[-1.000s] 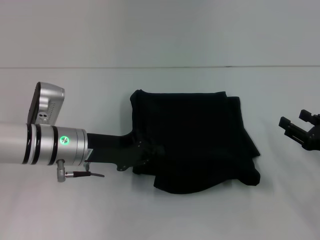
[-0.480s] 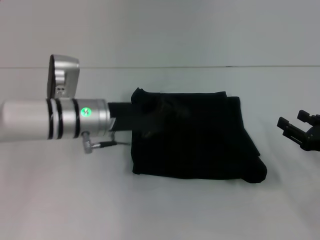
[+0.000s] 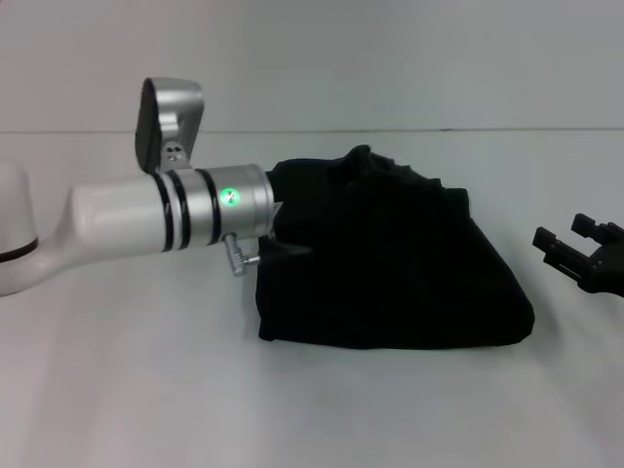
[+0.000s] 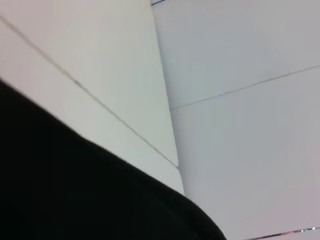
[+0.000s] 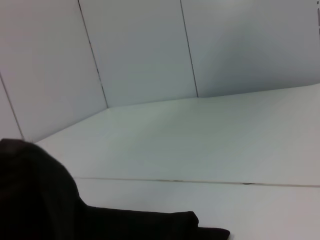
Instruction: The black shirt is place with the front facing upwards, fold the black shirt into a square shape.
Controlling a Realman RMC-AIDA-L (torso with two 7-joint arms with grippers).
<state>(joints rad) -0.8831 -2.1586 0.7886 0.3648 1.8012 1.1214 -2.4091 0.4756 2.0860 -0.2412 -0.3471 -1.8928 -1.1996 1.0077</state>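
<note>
**Black shirt mid-fold, a layer lifted at the far side**

Black shirt (image 3: 390, 263) lying on the white table (image 3: 127, 390) as a compact, roughly rectangular bundle, already doubled over, no lettering showing. Upper-left part of the shirt raised into a peak, near edge flat on the table, lower-right corner bulging out a little.

Left gripper (image 3: 292, 210) reaching over the shirt to its far edge, just under that peak, black against black cloth. Clenched on the fabric, holding a layer. Left wrist view filled partly by dark cloth, nothing of the fingers.

Right gripper (image 3: 577, 255) well apart from the shirt, off its right side, hovering above the table with jaws spread and nothing between them.

Likely step in hand: carrying the held layer toward the shirt's far side. For a good result: lifted edge kept high enough to clear the layers beneath, travel straight across the shirt, edge set down parallel to the far side, no dragging of the bottom layer. Afterward, worth tidying the bulging lower-right corner to square the outline.
</note>
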